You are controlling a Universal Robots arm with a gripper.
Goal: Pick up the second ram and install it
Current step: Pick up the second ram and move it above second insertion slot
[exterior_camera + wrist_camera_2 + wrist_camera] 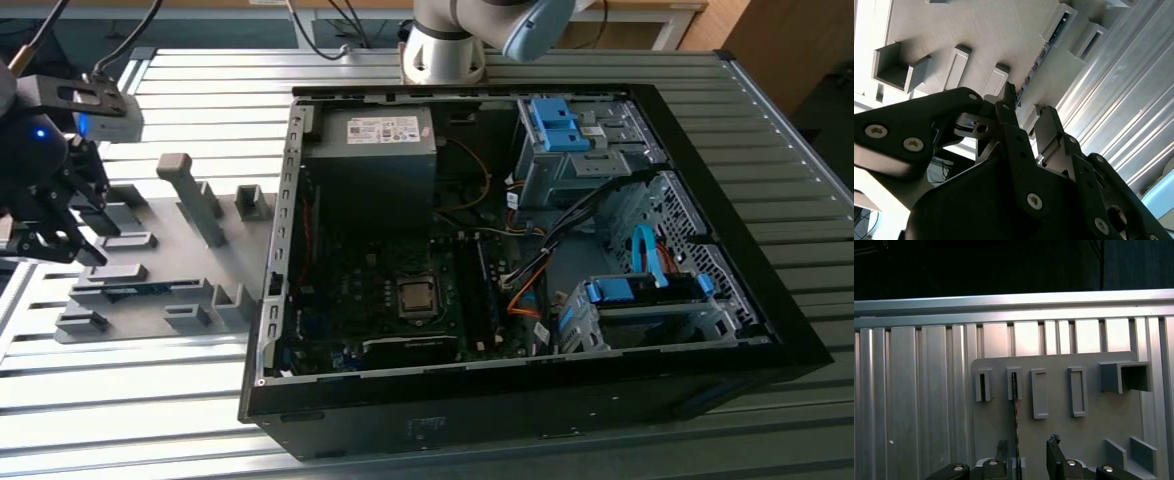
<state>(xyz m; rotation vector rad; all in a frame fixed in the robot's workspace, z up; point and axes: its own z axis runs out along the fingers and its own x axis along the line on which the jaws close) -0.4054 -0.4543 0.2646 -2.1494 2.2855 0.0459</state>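
Observation:
The second ram (1015, 420) is a thin dark strip standing edge-on in slotted blocks of the grey holder plate (1094, 415). In the second wrist view the ram (1046, 47) runs away from the fingertips (1009, 97) across the plate. My gripper (1028, 445) is open and hovers above the near end of the strip, one finger on each side, without touching it. In the exterior view the gripper (56, 248) hangs over the plate (160, 230) at the exterior view's left, with the ram (136, 290) below it.
An open black computer case (534, 400) lies to the exterior view's right of the plate, with the motherboard, the processor socket (416, 297) and loose orange cables (527, 285) inside. Several upright grey blocks (194, 195) stand on the plate. The table (134, 400) is ribbed aluminium.

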